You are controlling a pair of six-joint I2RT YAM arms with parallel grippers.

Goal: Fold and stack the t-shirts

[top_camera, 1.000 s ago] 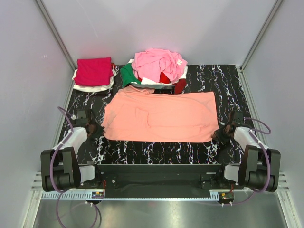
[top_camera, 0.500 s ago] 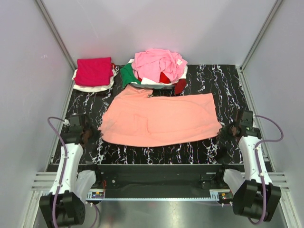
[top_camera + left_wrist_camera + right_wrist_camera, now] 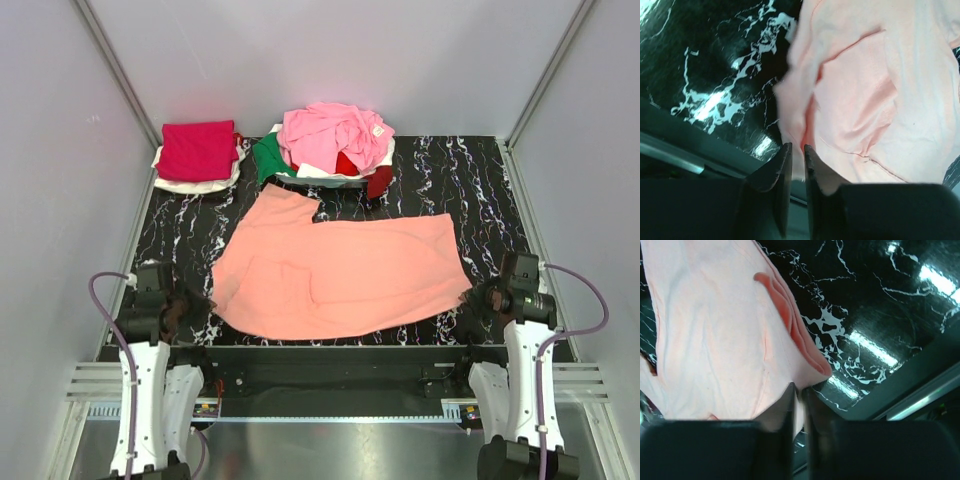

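Salmon-orange t-shirt lies spread between left pincer and right pincer, each letting go of one near corner.

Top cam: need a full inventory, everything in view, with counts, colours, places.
salmon shirt: 1, salmon-orange, spread flat mid-mat
pink shirt: 1, light pink, crumpled on top of far-centre pile
green shirt: 1, green, pile's left side
red shirt: at least 1, red, pile's right side
crimson shirt: 1, crimson-magenta, folded, far left
white shirts: count unclear, white, under crimson shirt and in pile
mat: 1, black with white veins, covers table
left gripper: 1, black, letting go of salmon shirt's near-left corner
right gripper: 1, black, letting go of its near-right corner
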